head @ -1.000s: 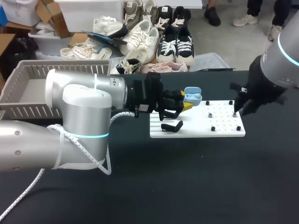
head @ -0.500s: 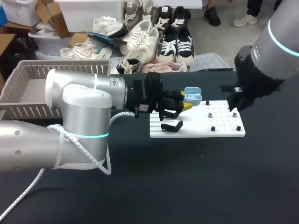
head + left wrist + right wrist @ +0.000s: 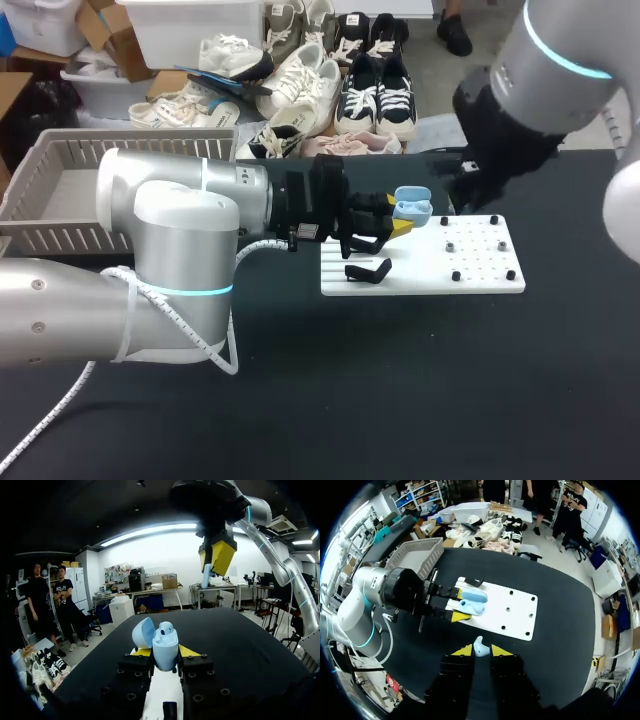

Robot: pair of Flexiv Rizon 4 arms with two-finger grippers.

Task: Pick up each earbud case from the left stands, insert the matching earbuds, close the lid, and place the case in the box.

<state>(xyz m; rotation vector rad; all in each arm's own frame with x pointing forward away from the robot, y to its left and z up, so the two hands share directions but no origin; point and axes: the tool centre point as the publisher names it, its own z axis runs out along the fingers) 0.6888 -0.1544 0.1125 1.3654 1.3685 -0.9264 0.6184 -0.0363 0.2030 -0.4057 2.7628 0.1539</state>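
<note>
Black counter (image 3: 400, 380) carries a white peg board (image 3: 480, 270). Over it the left gripper (image 3: 165, 652) clamps the earbud case (image 3: 413, 206) upright, lid open, presumably ready to receive buds. High above, the right gripper (image 3: 481, 651) pinches one pale-blue earbud (image 3: 479, 646), likely for insertion.

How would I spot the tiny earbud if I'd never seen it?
Find the black table with its white board, then the right claw hanging above. Between its yellow tips sits the earbud: pale blue, much smaller than the open case in the left claw.
</note>
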